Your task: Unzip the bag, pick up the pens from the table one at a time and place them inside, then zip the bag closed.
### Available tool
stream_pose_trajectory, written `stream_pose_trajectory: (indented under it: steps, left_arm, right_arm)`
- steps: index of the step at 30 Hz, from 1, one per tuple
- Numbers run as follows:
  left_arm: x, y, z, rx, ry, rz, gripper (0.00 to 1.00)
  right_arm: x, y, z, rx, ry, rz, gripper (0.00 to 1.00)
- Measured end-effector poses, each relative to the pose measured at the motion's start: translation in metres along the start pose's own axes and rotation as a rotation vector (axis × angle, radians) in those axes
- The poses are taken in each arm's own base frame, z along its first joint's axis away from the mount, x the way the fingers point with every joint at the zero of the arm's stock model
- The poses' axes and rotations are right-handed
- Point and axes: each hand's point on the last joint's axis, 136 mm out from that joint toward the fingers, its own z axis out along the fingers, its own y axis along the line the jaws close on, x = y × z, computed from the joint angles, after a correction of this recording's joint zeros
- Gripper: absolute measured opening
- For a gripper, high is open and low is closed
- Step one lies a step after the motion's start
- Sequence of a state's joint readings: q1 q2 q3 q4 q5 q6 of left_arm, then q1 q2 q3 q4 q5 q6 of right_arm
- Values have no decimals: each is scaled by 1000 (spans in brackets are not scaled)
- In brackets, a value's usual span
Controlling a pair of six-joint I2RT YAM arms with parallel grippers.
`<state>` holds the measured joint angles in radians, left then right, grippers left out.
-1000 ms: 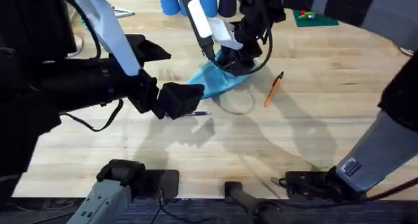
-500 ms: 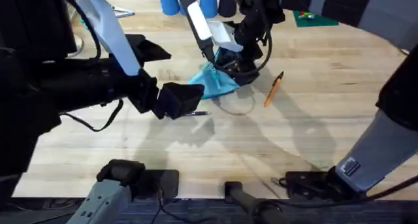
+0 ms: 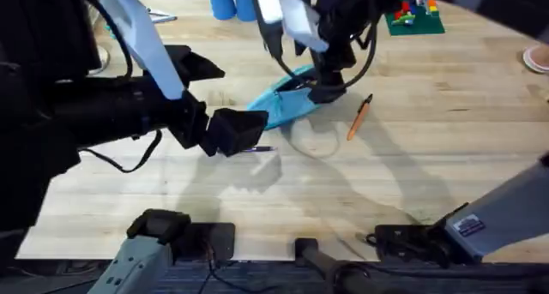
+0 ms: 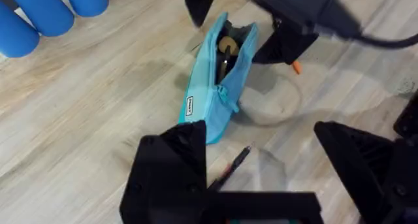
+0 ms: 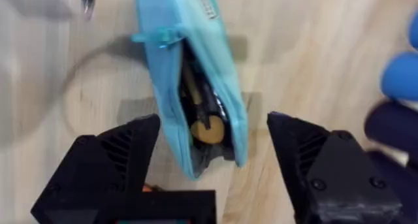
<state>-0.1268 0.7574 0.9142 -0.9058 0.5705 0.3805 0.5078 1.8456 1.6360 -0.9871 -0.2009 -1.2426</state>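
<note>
Wooden butcher-block counter (image 3: 412,157) is carrying everything, pale planks running side to side. Largest on it is the bag (image 3: 287,105), a light blue pouch lying toward the far edge near the middle, with blue cups (image 3: 225,1) standing behind it at that far edge. Its zipper is standing partly open at one end, and the wrist views are showing dark items and a round brass-coloured piece already inside; the teal pull (image 4: 225,93) is sitting about midway along the zip.

Right gripper (image 5: 212,145) is hanging directly over the open end, jaws spread wide on either side of the pouch and pinching nothing. Left gripper (image 4: 261,159) is hovering nearer the front edge, jaws also spread and empty, with the dark pen (image 4: 230,166) lying on the counter between them, just beside the closed end of the pouch.

Orange pen (image 3: 358,117) is lying apart from the pouch, on the right arm's side.

Risks, as a judgement: the opening is looking narrow, so a pen could catch on the fabric lip and slide out. The soft pouch could shift or tip if a jaw is brushing it. The slim pens are lying flat, so jaws could close over one and roll it away.
</note>
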Motion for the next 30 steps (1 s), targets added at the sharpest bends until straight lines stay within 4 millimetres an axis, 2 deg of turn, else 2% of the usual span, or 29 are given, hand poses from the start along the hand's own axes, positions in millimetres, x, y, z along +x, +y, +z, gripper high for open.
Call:
stream_pose_trajectory:
  steps: [3,11,18,24,30]
  left_arm:
    - [0,0,0,0,0,0,996]
    - [0,0,0,0,0,0,995]
    - [0,0,0,0,0,0,995]
    - [0,0,0,0,0,0,995]
    - [0,0,0,0,0,0,995]
  right_arm:
    - [-2,-9,-18,64,-25,120,996]
    - [13,-20,-56,154,-61,427,996]
    - [22,-23,-90,234,-97,542,996]
    - [19,-11,-106,235,-105,564,995]
    - [24,15,-102,141,-54,604,996]
